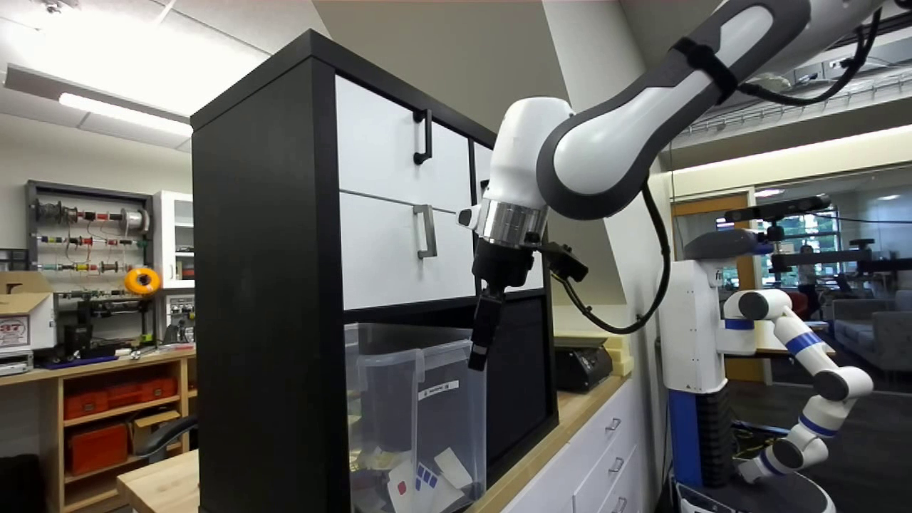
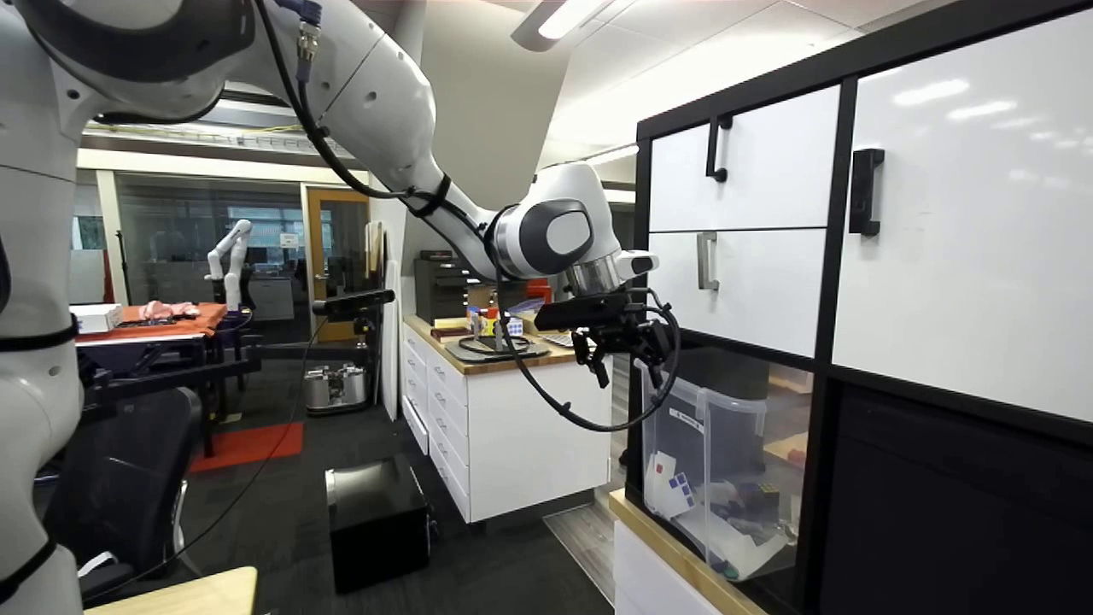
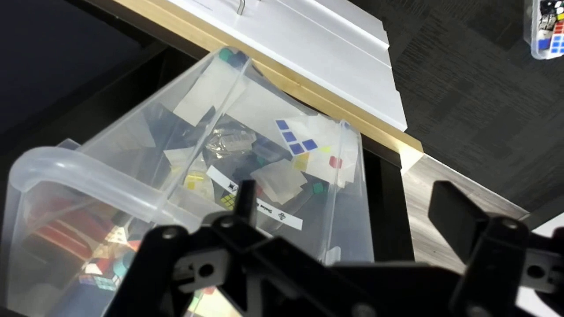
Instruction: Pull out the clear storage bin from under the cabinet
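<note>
- The Panda arm (image 1: 605, 157) is hanging out right in front of the cabinet (image 1: 260, 285), that big black cube unit, with a black cable (image 1: 667, 251) looping off near its wrist.
- The clear storage bin (image 1: 450, 420) is sitting in the cabinet's lower cubby, directly below two white drawer fronts (image 1: 377, 249), the top one wearing a black handle (image 1: 428, 135) and the bottom one a grey handle (image 1: 429, 231).
- Loads of stuff is showing through the plastic, btw: white pieces (image 3: 310, 127) with blue squares and a red patch, a crinkly silver packet (image 3: 231, 141), a little puzzle cube (image 3: 228, 201).
- The bin's front is sporting a white label (image 3: 280, 214), and its thick rim (image 3: 88, 173) is looking pretty chunky in the wrist view.
- The gripper (image 2: 629, 379) is gaping nice and wide, fingers (image 3: 456, 224) standing well apart, and it's gripping nothing.
- It's hovering near the upper front of the bin. In the wrist view one finger is covering a bit of the front wall while the other is hanging past its side. I'm not able to tell whether there's any contact.
- The whole cabinet is standing on a wooden counter (image 2: 675, 557).
- Down on the dark carpet (image 3: 440, 88), the corner of another clear tub (image 3: 535, 35) is poking into the wrist view.
- Further back, a white mobile robot (image 1: 690, 320) is standing around in an exterior view.
</note>
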`<action>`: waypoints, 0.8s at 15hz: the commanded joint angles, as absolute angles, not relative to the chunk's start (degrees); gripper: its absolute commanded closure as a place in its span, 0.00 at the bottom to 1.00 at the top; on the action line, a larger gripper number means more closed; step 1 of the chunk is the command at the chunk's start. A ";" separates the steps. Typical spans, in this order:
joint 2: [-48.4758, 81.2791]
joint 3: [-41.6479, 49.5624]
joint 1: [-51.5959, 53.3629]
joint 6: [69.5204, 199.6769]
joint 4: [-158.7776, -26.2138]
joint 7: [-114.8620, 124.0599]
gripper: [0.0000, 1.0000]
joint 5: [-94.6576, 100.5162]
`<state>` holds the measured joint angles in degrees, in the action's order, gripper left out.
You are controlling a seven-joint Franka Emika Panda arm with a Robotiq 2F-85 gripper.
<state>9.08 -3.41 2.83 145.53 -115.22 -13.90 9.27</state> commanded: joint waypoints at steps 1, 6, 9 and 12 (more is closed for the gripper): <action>9.66 -3.93 2.40 147.88 -114.68 -20.95 0.00 10.30; 10.16 -4.11 2.10 152.44 -115.44 -30.64 0.00 12.46; 10.71 -3.98 2.20 154.98 -115.64 -34.00 0.00 15.67; 12.38 -3.84 2.06 157.23 -115.16 -36.45 0.00 18.30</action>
<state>10.99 -3.74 2.81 153.98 -115.32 -33.51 15.50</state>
